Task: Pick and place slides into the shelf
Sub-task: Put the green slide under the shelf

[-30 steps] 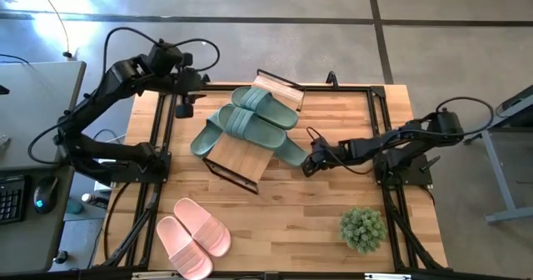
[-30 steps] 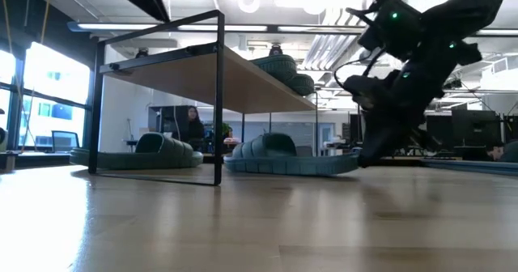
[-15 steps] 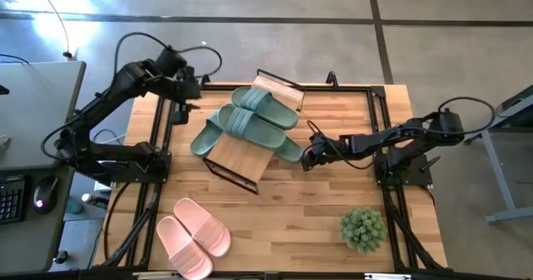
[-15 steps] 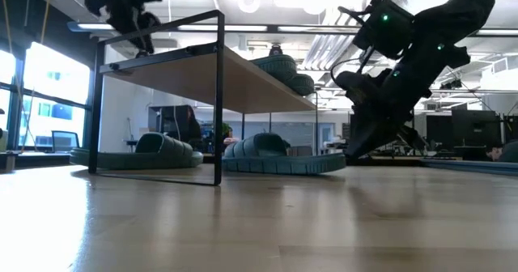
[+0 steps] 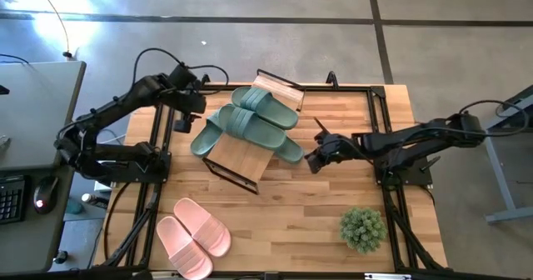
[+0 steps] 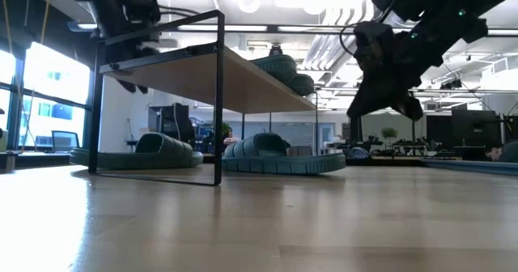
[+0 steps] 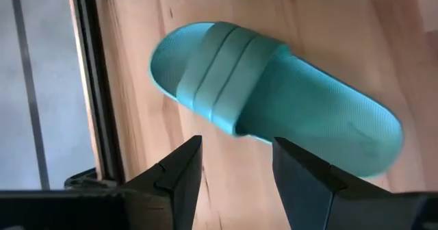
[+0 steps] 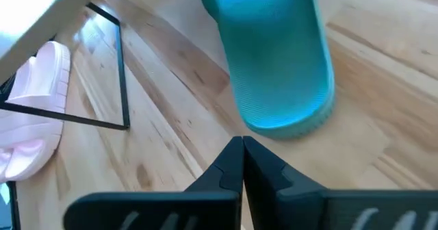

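- left gripper (image 7: pixel 233 165): dark fingers parted, empty, above a ribbed green rubber slide (image 7: pixel 274 103)
- right gripper (image 8: pixel 241 163): pressed shut, empty; rounded green heel (image 8: pixel 277 66) just beyond
- bamboo-topped wire shelf (image 5: pixel 241 157); pink pair (image 5: pixel 193 237) apart

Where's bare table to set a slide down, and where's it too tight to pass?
Free: the strip between the shelf and the plant, right of the pink slides; also the far right corner behind the right gripper. Crowded: around the shelf, where green slides crowd its top and both sides, with the left gripper close by.
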